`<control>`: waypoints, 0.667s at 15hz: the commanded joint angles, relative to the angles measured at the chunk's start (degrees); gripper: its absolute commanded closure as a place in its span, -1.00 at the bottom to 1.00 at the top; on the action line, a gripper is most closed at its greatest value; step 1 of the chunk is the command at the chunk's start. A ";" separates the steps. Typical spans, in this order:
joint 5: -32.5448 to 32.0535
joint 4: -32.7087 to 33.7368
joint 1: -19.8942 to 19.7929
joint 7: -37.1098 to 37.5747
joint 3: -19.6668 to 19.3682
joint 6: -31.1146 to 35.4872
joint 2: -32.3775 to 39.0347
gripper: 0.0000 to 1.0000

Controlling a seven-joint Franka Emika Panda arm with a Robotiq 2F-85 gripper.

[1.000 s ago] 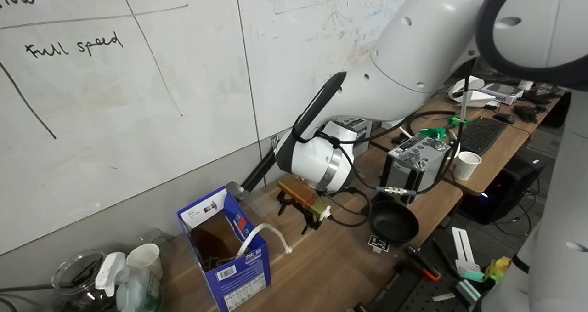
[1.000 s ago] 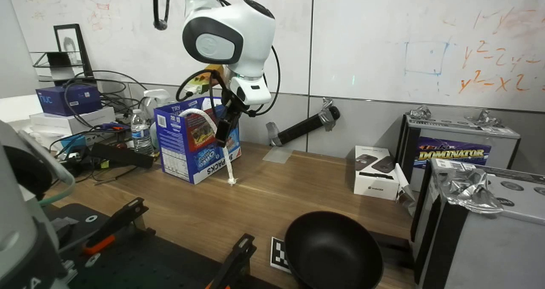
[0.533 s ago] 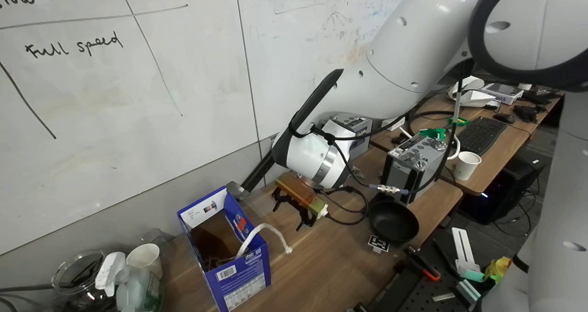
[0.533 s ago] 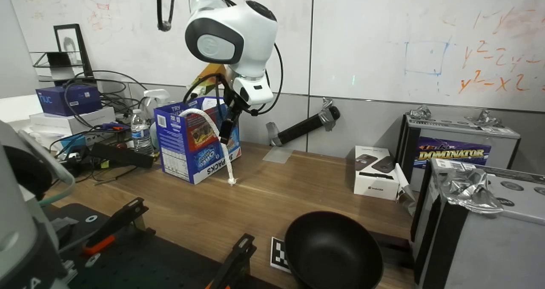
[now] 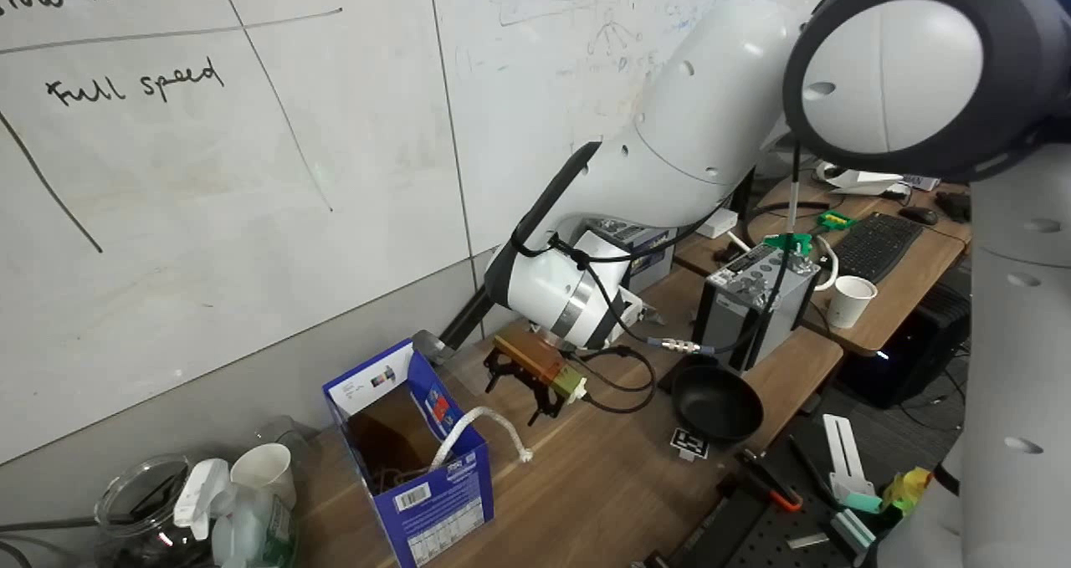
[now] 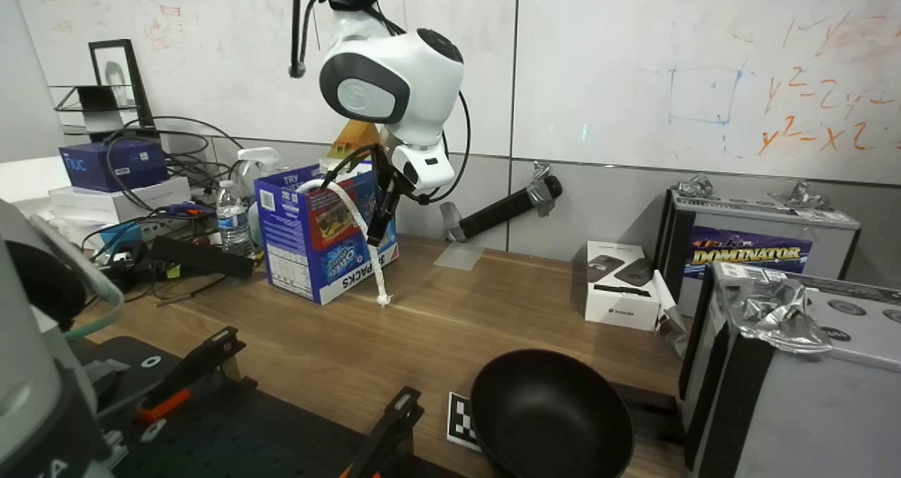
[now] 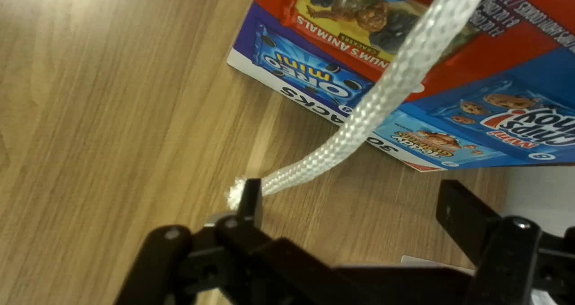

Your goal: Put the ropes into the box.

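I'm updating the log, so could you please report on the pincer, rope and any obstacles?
Pincer open, holding nothing. Rope partly hanging out of box, over side wall. Possible hindrance: that wall.

The white arm [image 5: 694, 125] has black cables [image 5: 607, 259] and a black hand [image 7: 350, 192]

The printed box [image 7: 471, 80] is crossed by the white rope [image 7: 386, 94], whose frayed end is partly hidden behind one black fingertip [image 7: 250, 201]. The pincer [image 7: 350, 198] is spread wide above the wood-grained tabletop [image 7: 112, 139].
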 commanded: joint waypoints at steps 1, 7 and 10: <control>2.21 3.24 -1.41 -3.73 0.98 -3.03 2.45 -1.00; 3.33 5.72 -1.04 -5.85 0.51 -7.77 4.99 -1.00; 3.04 6.62 -0.89 -5.97 0.35 -9.40 6.02 -1.00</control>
